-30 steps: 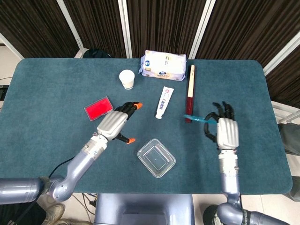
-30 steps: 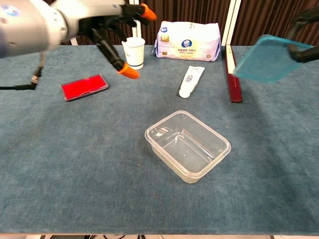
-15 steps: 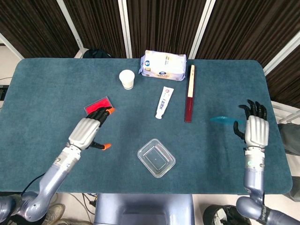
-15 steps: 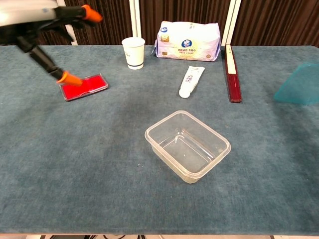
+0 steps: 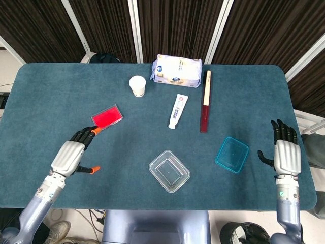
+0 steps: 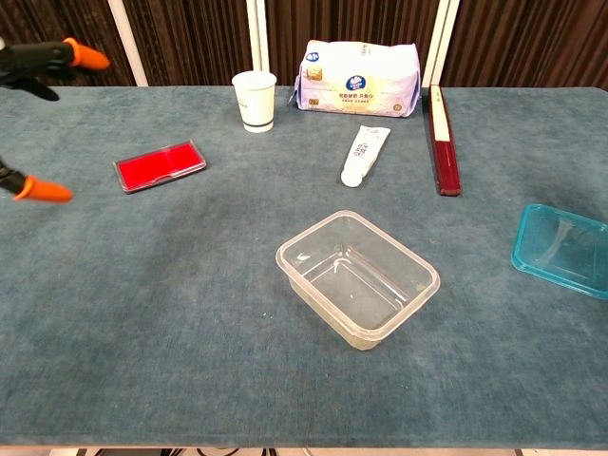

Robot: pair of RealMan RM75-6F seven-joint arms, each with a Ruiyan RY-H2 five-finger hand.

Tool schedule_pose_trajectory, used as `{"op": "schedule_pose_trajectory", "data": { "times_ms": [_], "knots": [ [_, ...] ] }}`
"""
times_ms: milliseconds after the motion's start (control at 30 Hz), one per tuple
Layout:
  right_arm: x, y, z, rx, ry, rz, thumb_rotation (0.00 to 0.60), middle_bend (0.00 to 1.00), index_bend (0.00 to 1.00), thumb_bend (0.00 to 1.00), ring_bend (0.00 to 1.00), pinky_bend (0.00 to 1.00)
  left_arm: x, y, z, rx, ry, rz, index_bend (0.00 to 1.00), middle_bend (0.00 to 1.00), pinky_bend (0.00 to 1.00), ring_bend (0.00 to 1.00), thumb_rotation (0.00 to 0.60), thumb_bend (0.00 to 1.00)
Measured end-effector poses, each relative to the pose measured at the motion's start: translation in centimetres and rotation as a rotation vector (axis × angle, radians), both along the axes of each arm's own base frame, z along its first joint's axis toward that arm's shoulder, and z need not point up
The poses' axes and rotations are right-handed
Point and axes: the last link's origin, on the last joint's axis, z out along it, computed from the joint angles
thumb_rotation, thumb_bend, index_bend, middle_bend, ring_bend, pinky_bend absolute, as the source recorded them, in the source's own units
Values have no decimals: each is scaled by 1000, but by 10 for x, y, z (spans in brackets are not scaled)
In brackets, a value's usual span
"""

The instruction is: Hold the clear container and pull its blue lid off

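Clear container (image 5: 169,171) open, blue lid (image 5: 232,154) off — lying apart

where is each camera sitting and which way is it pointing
Head view: high above the near edge, looking steeply down on the whole table; shows the left hand, the right hand and both forearms.
Chest view: low at the near edge, looking across the tabletop toward the curtains; only the orange-tipped fingers of the left hand show, at the left edge.
Shared: the clear container, blue lid, red case, cup.
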Motion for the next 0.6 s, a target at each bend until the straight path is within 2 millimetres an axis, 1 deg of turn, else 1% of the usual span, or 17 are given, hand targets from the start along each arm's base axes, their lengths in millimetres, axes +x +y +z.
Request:
{"op": "schedule_pose_trajectory", "data": {
  "times_ms": [100, 233, 333, 467, 600],
  "knots": [
    [0, 12, 7, 25, 26, 18, 600, 0, 0, 274, 0, 0, -9, -12, 4, 19, 22, -9, 20, 3, 77, 0, 600, 5],
    [-5, 34, 19, 78, 96, 32, 600, 0, 0, 252, 0, 0, -25, -29, 15, 70, 69, -15, 17, 0, 45, 0, 600, 8],
    [-10, 52, 27, 105, 145, 45, 600, 0, 0, 230, 0, 0, -41, -43, 26, 124, 118, -13, 3, 0, 12, 0, 600, 6],
    [-21, 85, 37, 139, 210, 57, 600, 0, 0, 203, 0, 0, -66, -60, 42, 215, 210, -16, 0, 0, 0, 0, 600, 1],
    [-33, 106, 47, 162, 273, 56, 600, 0, 0, 195, 0, 0, -87, -73, 53, 284, 287, -41, 0, 0, 0, 0, 600, 0]
  ]
}}
